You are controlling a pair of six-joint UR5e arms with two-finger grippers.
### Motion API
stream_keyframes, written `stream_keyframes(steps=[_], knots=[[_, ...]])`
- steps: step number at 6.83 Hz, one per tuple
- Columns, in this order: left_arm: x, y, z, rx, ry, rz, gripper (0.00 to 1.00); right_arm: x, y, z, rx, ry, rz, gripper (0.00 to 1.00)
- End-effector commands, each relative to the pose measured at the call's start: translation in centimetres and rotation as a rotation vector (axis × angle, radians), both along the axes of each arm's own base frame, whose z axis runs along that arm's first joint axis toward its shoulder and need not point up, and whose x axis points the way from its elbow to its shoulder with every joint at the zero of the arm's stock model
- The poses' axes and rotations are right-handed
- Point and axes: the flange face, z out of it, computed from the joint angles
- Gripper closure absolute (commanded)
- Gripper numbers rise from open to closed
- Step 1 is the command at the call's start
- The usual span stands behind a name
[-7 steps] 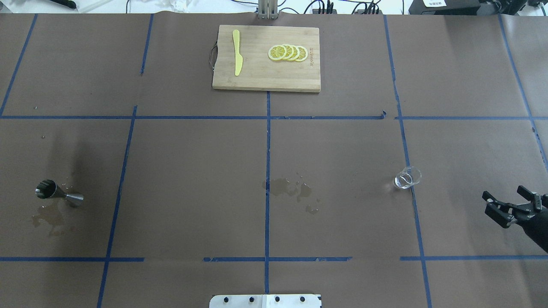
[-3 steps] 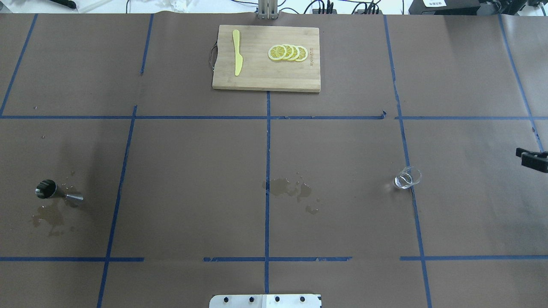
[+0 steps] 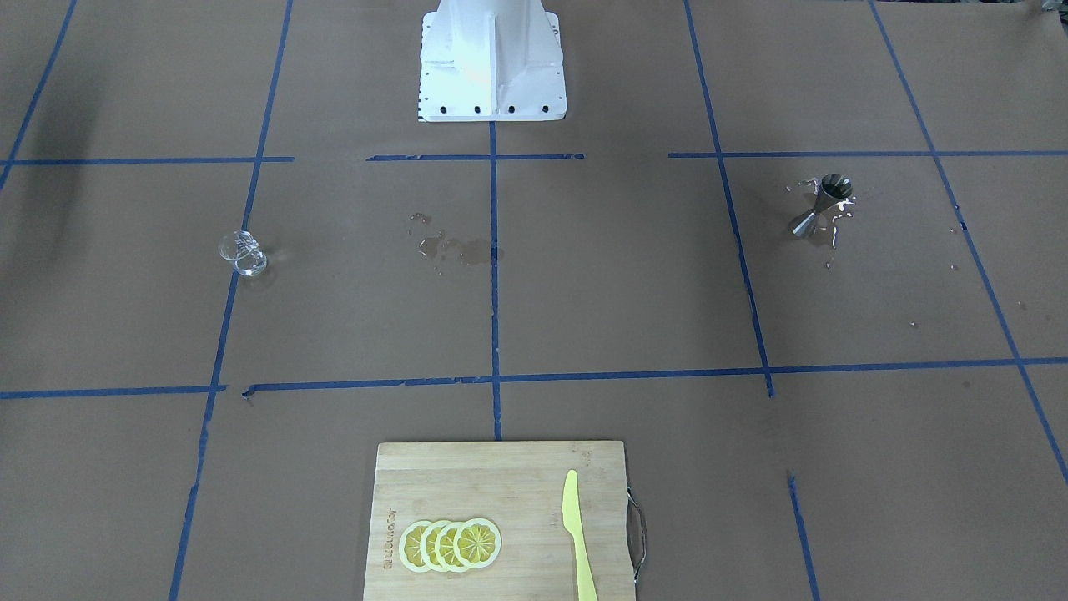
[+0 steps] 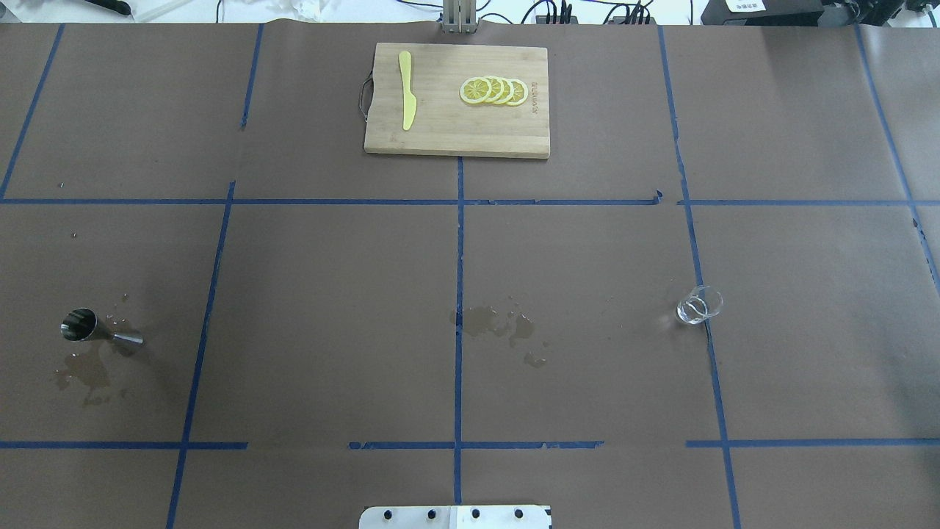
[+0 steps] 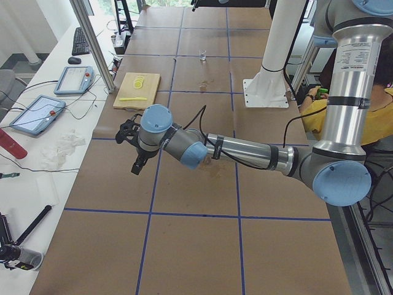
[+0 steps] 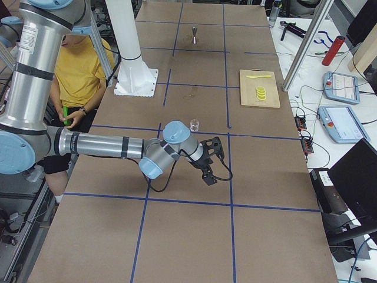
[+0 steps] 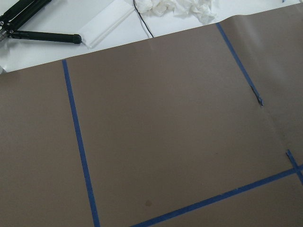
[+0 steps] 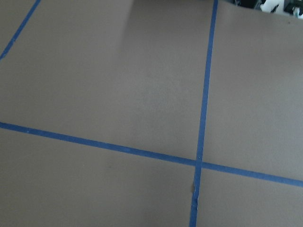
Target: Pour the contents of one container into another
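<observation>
The clear glass cup [image 4: 699, 305] stands upright on the brown paper on the table's right side; it also shows as the cup [image 3: 243, 253] in the front-facing view. The steel jigger [image 4: 99, 328] stands far off on the left side, among wet drops, and appears as the jigger [image 3: 822, 204] from the front. Neither gripper is in the overhead or front views. My left gripper [image 5: 132, 150] shows only in the exterior left view and my right gripper [image 6: 211, 162] in the exterior right view and at the top edge of the left one. Each hangs over bare paper, away from both vessels. Both are open.
A wooden cutting board [image 4: 440, 132] at the far middle carries lemon slices [image 4: 493, 90] and a yellow knife [image 4: 406, 92]. Wet stains [image 4: 499, 325] mark the centre, more beside the jigger. The white robot base [image 3: 492, 58] stands at the near edge. A person in yellow [image 6: 79, 76] sits behind it.
My right gripper, at the overhead view's right edge a second ago, rose toward the far side and has left that view. The cup and jigger have not moved.
</observation>
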Motion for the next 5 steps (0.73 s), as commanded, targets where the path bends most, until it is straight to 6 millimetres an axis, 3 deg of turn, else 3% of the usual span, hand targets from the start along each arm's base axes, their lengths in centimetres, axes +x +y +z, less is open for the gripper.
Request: stream_keyframes(steps=[1,4,5], knots=[[-2.7,0.5,2.6,-0.034,-0.068,0.087,0.00,3.9,-2.6,-1.8,-0.209,-0.147,-0.073,0.00],[-3.2,2.8,4.3,-0.035,-0.049,0.026,0.00,5.4,-4.5,-3.2,-0.221,-0.114,-0.142,0.00],[-3.1,4.3,5.9,0.034,-0.049,0.020,0.00,6.1,-3.7,-3.2,-0.219,-0.117,-0.127,0.00]])
